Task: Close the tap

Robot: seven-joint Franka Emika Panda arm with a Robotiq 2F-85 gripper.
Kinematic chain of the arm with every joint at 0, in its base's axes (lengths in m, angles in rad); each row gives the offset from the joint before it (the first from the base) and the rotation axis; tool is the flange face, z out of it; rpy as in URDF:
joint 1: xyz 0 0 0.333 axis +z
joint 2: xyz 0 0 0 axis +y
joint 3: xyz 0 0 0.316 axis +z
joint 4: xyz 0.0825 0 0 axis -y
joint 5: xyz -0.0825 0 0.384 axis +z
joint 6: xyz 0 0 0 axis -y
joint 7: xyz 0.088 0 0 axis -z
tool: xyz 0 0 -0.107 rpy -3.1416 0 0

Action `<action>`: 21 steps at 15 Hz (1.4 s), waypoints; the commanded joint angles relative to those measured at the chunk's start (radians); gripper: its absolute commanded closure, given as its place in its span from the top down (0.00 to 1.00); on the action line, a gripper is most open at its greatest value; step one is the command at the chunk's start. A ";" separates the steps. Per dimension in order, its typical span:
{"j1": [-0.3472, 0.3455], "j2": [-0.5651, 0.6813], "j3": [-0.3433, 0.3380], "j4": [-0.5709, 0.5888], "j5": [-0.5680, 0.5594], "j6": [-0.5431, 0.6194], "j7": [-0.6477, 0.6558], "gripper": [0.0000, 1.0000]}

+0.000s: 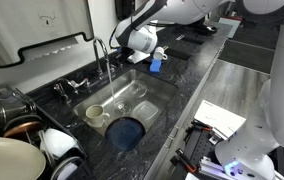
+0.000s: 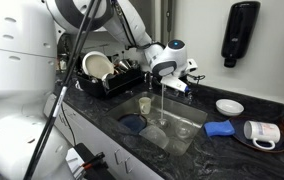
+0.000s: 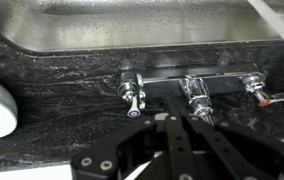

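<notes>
Your fingers (image 3: 170, 125) look drawn close together in the wrist view, tips lined up with the base of the tap's spout, between its two handles on the black stone bench (image 3: 52, 100). Whether they touch or clamp that base cannot be told. The tall gooseneck tap (image 1: 95, 50) rises at the back rim of the sink (image 1: 132, 92). A thin stream of water (image 2: 162, 100) falls into the basin, where a cup (image 1: 95, 113) and a blue bowl (image 1: 127, 132) lie. Judging by that stream, the tap is open. You have reached the faucet area, but the closing turn itself is not yet done.
</notes>
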 commanded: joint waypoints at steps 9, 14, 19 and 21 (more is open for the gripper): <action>0.023 0.234 -0.111 0.219 -0.127 0.038 0.160 0.00; -0.156 0.291 0.014 0.276 -0.517 0.124 0.463 0.00; -0.235 0.258 0.046 0.327 -0.612 -0.037 0.590 0.00; -0.242 0.229 0.022 0.344 -0.649 -0.140 0.610 0.00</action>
